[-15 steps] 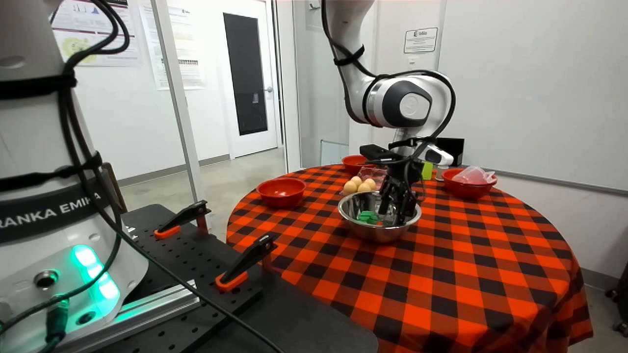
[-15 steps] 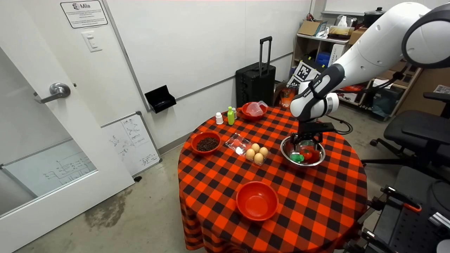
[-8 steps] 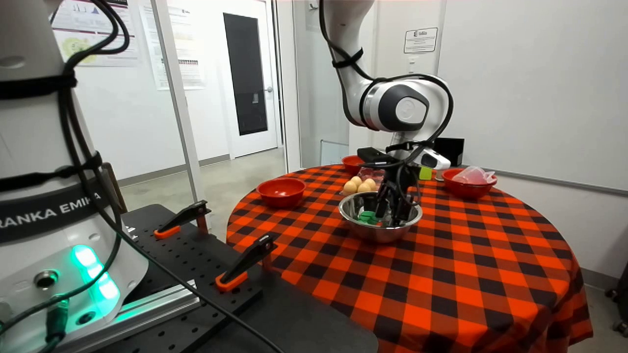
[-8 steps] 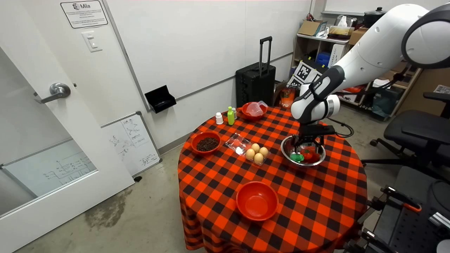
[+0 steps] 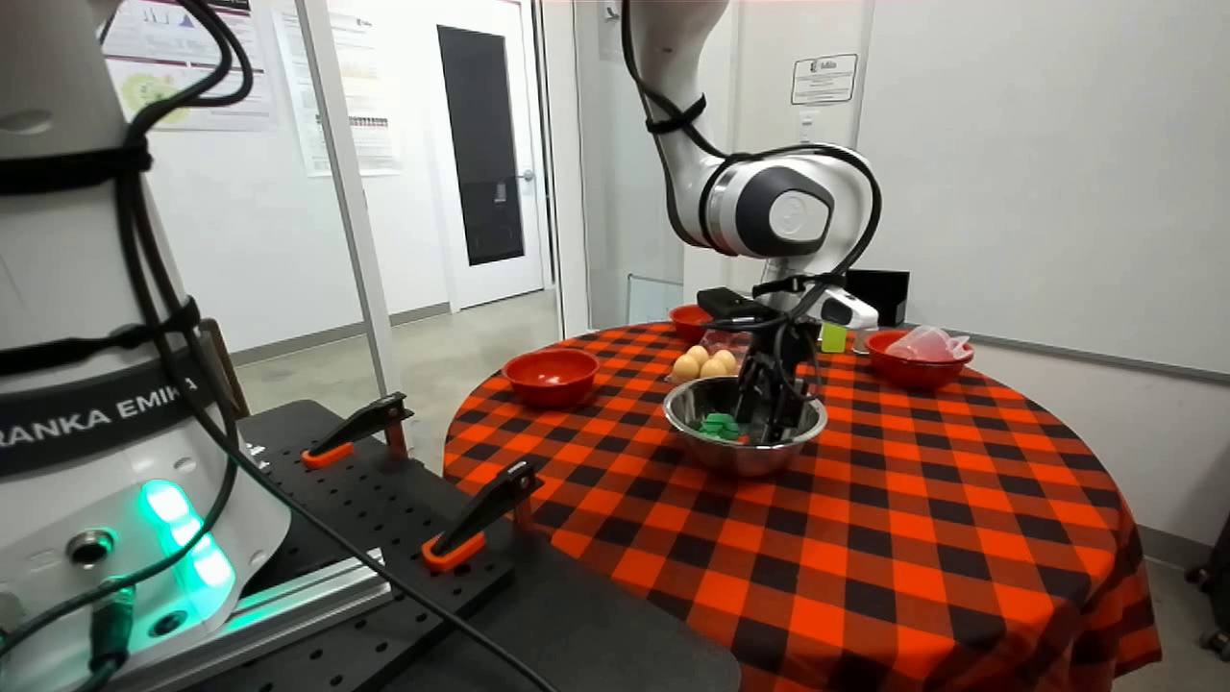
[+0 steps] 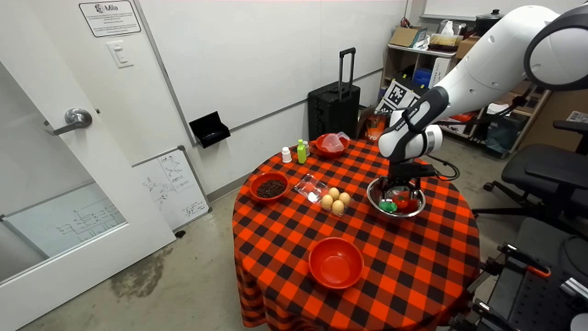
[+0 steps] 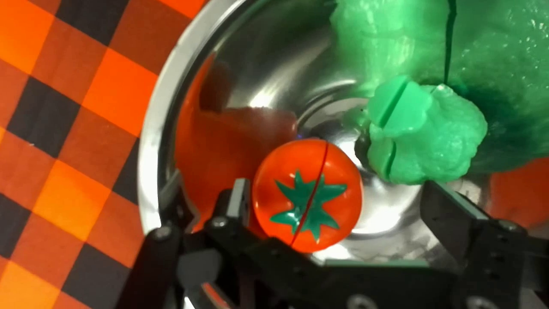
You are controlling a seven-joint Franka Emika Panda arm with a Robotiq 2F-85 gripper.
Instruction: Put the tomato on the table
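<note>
Black and jointed, the claw point(image 7: 341, 199) dips inside a shiny steel bowl point(image 7: 150, 171), its two fingers point(image 7: 238, 201) standing well apart, with hold of nothing. The tomato point(image 7: 306, 195) sits in the gap between them at the bottom of the bowl, right up by one finger; whether those two touch, I can't tell. Just beside it is a lumpy green broccoli-like piece point(image 7: 429, 137), right by the second fingertip. The bowl's wall curves round both, standing between the tomato and the red-and-black checked cloth point(image 7: 85, 128) of the worktop point(image 6: 404, 276). Near the bowl, four tan eggs point(image 6: 338, 205) huddle in an open clear plastic carton point(image 6: 305, 184). Farther off, by the edge nearest the whiteboard point(image 6: 262, 55), a bright green bottle point(image 6: 301, 154) stands upright with a white container point(image 6: 286, 155) beside it. Past the worktop, a black case point(image 6: 334, 112) with its pull handle up stands close by that board. As for what holds what: the steel bowl has the tomato and the green piece, one red bowl point(image 6: 255, 185) has small dark beans point(image 6: 271, 188), and another red bowl point(image 5: 918, 373) has a see-through plastic jug point(image 5: 924, 343) lying tilted in it. A third red bowl point(image 6: 335, 271) sits well apart from the steel one, its red bottom in plain sight.
</note>
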